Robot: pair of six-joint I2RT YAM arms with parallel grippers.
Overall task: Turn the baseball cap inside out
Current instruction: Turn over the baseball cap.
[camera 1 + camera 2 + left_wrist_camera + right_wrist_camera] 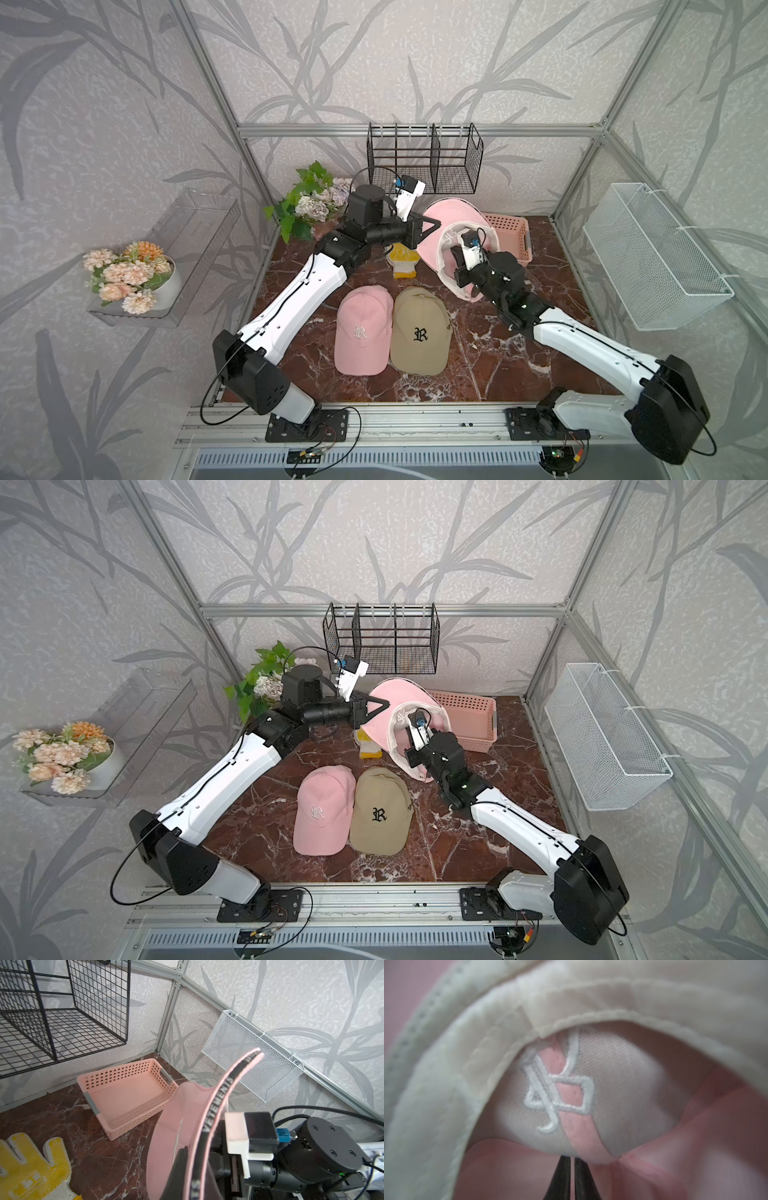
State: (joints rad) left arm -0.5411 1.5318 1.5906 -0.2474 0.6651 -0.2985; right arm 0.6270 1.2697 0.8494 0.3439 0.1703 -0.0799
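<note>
Top views: the baseball cap (430,255) hangs above the surface (478,365) at 1 o'clock of its centre. Its brim (455,210) is clamped in the left gripper (438,225), fingers (432,221) closed on it. The basket (509,230) lies at 3 o'clock of the cap.

Left wrist view: the brim (172,1126) and its printed rim (216,1103) rise edge-on (hold this anchor firm).

Right wrist view: the right gripper (570,1167) is inside the crown, fingers (562,1180) together against the lining just beside the embroidery backing (558,1093). Whether a fold is caught cannot be told.

Recommended: draw the crown straight out through the opening, slowly, against the left hold.
</note>
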